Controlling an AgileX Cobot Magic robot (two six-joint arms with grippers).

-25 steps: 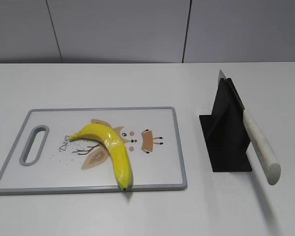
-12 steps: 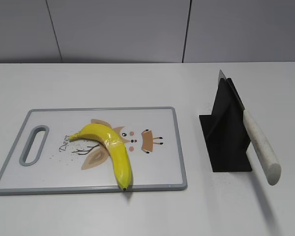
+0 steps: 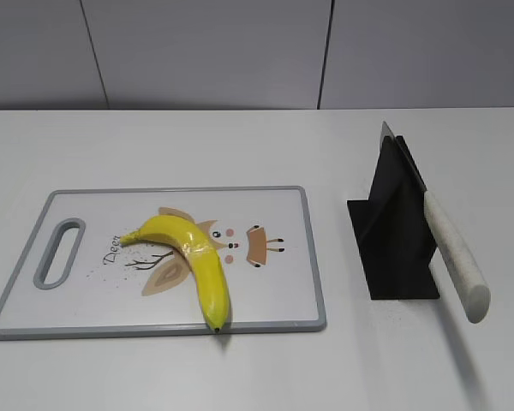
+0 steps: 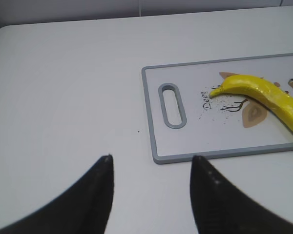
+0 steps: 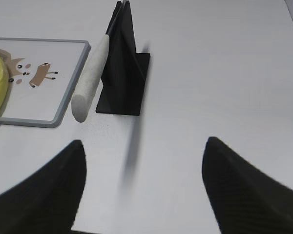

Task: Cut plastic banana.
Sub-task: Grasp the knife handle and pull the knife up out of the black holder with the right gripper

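Banana (image 3: 194, 261): bright yellow, curved, glossy band about its middle, dark tip. It lies whole on the board (image 3: 274, 308), over the printed deer drawing, stem end toward the board's handle slot (image 3: 60, 251), dark tip at the board's near edge.

Left gripper (image 4: 151, 170): fingers spread apart, holding nothing, above bare table (image 4: 63, 97) short of the board's handle end. It touches neither board nor banana.

Knife (image 3: 452, 253): seated in the black stand (image 3: 392, 231) to the right of the board, pale handle slanting out toward the near side.

Right gripper (image 5: 144, 165): fingers wide apart, empty, above the table on the near side of the stand, clear of the knife handle.
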